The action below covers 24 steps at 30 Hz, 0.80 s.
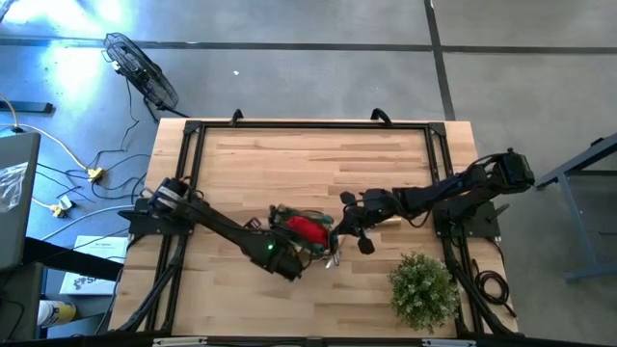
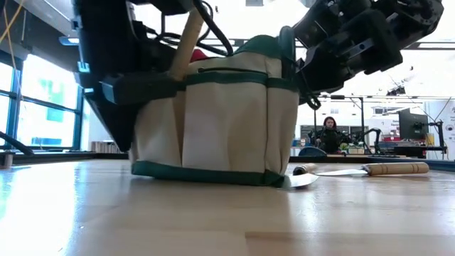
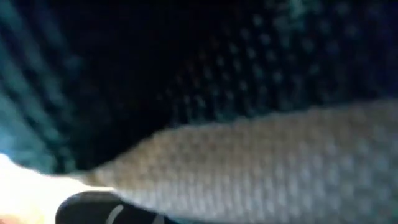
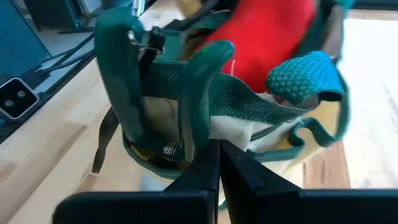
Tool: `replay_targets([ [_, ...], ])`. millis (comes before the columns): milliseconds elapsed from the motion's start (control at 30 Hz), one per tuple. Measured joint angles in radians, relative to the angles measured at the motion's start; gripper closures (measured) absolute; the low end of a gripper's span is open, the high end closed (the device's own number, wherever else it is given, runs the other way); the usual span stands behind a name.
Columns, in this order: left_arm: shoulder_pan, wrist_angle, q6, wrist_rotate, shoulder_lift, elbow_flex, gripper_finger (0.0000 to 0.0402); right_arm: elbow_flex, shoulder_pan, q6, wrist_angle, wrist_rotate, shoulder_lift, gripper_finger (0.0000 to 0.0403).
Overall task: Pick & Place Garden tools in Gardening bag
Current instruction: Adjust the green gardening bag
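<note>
The gardening bag (image 1: 307, 237) stands on its base in the middle of the table, cream with dark green trim in the low view (image 2: 227, 121). A red glove (image 4: 261, 37) and a pale wooden handle (image 2: 186, 39) stick out of its top. A trowel (image 2: 370, 170) lies flat on the table beside it. My right gripper (image 4: 217, 163) is shut at the bag's right rim. My left gripper (image 1: 285, 260) is close against the bag's near side; its wrist view shows only green mesh and tan webbing (image 3: 261, 162). My right gripper is against the bag by the foot of the bag's green loop handle (image 4: 200, 134) at the rim, with nothing between its two fingers. It comes from the table's right, slanting down. The bag stands upright on the table, and the handle loop rises above the fingertips.
A bushy green potted plant (image 1: 424, 289) stands near the table's front right, close to the right arm. A person sits in the room behind the table (image 2: 329, 131). Bare wood lies along the far half of the table (image 1: 308, 164).
</note>
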Motion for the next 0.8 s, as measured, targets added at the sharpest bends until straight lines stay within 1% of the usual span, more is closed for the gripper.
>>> replay_targets([
  [100,0.022,-0.018,0.029,-0.004,0.0,0.0,0.0401,0.0,0.017,0.002,-0.002,-0.002,0.0,0.0399],
  [300,0.057,-0.149,0.031,-0.005,0.0,0.0,0.0401,0.0,0.041,0.003,-0.008,-0.003,0.0,0.0399],
  [433,0.086,-0.2,0.033,-0.01,0.0,0.0,0.0401,0.001,0.041,0.003,-0.02,-0.005,0.0,0.0399],
  [800,0.168,-0.214,0.125,-0.072,0.0,0.0,0.0402,0.001,0.041,0.043,-0.059,-0.049,-0.001,0.04],
])
